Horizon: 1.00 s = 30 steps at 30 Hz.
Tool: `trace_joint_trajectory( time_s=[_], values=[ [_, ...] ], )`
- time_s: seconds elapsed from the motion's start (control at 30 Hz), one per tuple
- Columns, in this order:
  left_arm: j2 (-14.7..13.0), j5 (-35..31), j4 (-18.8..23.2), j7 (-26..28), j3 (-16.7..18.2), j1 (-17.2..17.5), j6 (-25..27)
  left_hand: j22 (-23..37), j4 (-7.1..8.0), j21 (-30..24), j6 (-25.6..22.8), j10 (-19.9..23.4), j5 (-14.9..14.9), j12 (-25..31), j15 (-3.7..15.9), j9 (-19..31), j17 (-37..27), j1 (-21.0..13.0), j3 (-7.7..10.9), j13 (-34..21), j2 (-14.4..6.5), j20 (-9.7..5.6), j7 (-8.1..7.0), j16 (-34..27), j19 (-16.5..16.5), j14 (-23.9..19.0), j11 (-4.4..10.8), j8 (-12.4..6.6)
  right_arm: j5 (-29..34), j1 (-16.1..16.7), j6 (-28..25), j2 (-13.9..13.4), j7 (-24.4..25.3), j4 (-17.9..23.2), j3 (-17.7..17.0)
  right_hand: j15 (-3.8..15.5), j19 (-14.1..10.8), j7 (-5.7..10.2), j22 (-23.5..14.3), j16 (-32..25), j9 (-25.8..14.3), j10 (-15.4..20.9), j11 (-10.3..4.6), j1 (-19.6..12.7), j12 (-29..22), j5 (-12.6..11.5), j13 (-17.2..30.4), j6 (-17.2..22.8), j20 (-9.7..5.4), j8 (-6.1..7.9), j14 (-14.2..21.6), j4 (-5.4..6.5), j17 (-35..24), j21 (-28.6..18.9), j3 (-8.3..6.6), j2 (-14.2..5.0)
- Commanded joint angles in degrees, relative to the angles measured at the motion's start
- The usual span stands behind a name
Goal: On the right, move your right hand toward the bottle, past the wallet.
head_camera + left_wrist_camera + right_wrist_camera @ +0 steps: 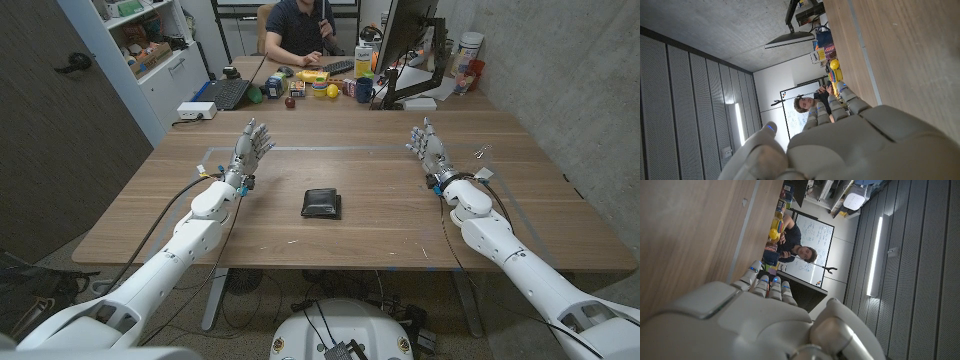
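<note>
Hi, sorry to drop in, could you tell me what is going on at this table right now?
The robot has both arms out over the wooden table, and neither hand holds anything. The left hand and the right hand are open, fingers pointing away from the robot. A black wallet lies between them, untouched. The right hand is meant to go past it toward a bottle, but I cannot pick out that bottle for certain among the clutter at the far end, where a person sits.

Head camera looked down over the table (pixel 380 215) from above. Wrist cameras sat close behind each hand, facing the far desk (pixel 330 90); all shared it.
</note>
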State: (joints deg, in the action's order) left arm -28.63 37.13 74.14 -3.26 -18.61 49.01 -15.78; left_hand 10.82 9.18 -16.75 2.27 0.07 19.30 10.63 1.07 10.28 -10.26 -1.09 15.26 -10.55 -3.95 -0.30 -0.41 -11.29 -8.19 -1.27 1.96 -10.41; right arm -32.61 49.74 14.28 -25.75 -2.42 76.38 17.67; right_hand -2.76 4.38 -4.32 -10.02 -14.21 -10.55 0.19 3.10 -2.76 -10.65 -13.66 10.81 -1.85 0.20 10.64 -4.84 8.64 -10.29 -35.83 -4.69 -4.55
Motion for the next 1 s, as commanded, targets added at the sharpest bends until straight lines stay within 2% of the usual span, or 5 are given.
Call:
trace_joint_trajectory(
  time_s=[0.03, 0.17, 0.33, 0.43, 1.0],
  values=[
    [2.86, -3.18, -0.31, -3.10, 4.85, 1.35, 1.95, 0.08, 0.03, -0.25, 0.41, 0.12, 0.32, 0.36, 0.55, 0.10, -0.08, -0.04, 0.35, -0.24, -1.62, -0.04, -0.08, -0.40, -0.51, -0.01, 0.42, -0.20, 12.29, 2.91, -4.84, 10.43, -6.50, 2.43, -11.77, -0.06, 0.32, -0.37, -0.25, -0.36, -0.19, -0.01, 0.49, 0.06, -0.28, -0.27, 0.10, -0.11, -0.02, 0.30, -0.48, 0.42, -0.12, -0.15, -0.05, -2.73],
    [3.82, -4.19, -0.03, -3.78, 6.12, 1.73, 2.59, 0.08, 0.02, -0.20, 0.44, 0.10, 0.34, 0.35, 0.53, 0.10, -0.08, -0.05, 0.31, -0.24, -1.63, -0.04, -0.09, -0.41, -0.52, -0.05, 0.46, -0.19, 15.30, 3.00, -5.35, 13.23, -8.85, 2.65, -14.78, -0.16, 0.28, -0.13, -0.26, -0.36, -0.19, -0.06, 0.44, 0.06, -0.26, -0.27, 0.10, -0.11, -0.03, 0.30, -0.39, 0.42, -0.12, -0.08, -0.05, -2.72],
    [4.75, -5.30, 0.24, -4.45, 7.29, 2.08, 3.11, 0.08, 0.02, -0.14, 0.36, 0.11, 0.38, 0.36, 0.55, 0.09, -0.08, -0.06, 0.24, -0.24, -1.64, 0.01, -0.09, -0.40, -0.58, -0.02, 0.48, -0.23, 18.40, 2.52, -5.08, 15.40, -11.39, 2.67, -17.46, -0.25, 0.16, 2.03, -0.26, -0.28, -0.20, -0.08, 0.53, 0.07, -0.26, -0.26, 0.10, 0.04, 0.00, 0.37, -0.30, 0.42, -0.12, 0.16, -0.04, -2.71],
    [5.24, -5.82, 0.34, -4.74, 7.89, 2.24, 3.26, 0.09, 0.02, -0.08, 0.43, 0.06, 0.40, 0.34, 0.50, 0.09, -0.08, -0.06, 0.21, -0.24, -1.64, -0.01, -0.10, -0.39, -0.56, -0.01, 0.45, -0.20, 19.81, 2.16, -5.03, 16.30, -12.47, 2.88, -18.67, -0.37, 0.03, 2.52, -0.26, -0.23, -0.20, -0.13, 0.60, 0.07, -0.24, -0.25, 0.10, 0.03, 0.27, 0.36, -0.32, 0.41, -0.12, 0.20, -0.03, -2.68],
    [6.76, -7.65, 1.01, -5.87, 9.77, 2.88, 3.86, 0.10, 0.01, 0.13, 0.37, 0.11, 0.52, 0.37, 0.57, 0.09, -0.08, -0.08, 0.00, -0.24, -1.66, -0.01, -0.11, -0.39, -0.69, -0.01, 0.42, -0.22, 29.16, 0.70, -0.89, 14.77, -11.31, 6.34, -21.25, -0.69, 0.21, 3.59, -0.23, 0.14, -0.21, -0.65, 0.45, -0.65, -0.09, -0.16, 0.09, -0.27, 0.81, 0.27, -0.57, -0.19, 0.00, 0.78, -0.11, -2.21]
  ],
)
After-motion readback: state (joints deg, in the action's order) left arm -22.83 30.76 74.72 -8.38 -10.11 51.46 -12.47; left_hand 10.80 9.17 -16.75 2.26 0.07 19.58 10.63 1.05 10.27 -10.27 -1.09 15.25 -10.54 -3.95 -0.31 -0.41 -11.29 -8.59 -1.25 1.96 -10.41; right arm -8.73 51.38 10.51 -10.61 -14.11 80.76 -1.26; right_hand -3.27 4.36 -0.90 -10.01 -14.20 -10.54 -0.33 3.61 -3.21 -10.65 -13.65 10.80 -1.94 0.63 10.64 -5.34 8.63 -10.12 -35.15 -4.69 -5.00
